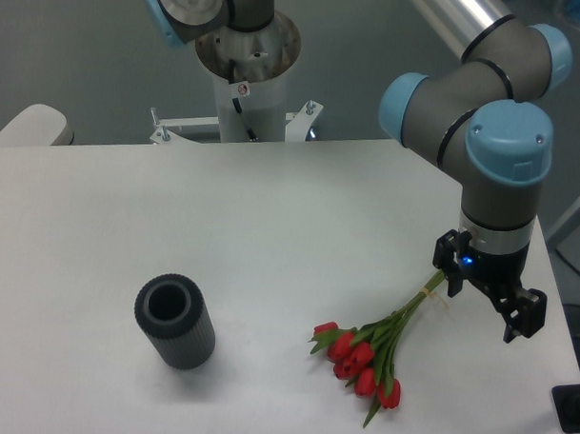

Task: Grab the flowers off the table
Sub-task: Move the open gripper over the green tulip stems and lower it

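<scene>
Fixed cam: small bunch of red tulips w/ green stems (376, 349) lies flat on the big white tabletop (271, 226), front-right area. Long axis runs diagonal: blooms low-left, tied stem ends up-right. Black two-finger gripper (487, 300) is right of the stem ends, fingers spread apart, nothing between them. Stems look just beside the left finger; contact unclear. Dark grey ribbed cylinder (175, 322) stands well apart to the left

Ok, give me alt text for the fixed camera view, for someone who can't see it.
A robot arm's open gripper is to the right of a bunch of red tulips, the flowers, lying on a white table. A dark grey ribbed cylinder stands to the left, apart from them.
</scene>
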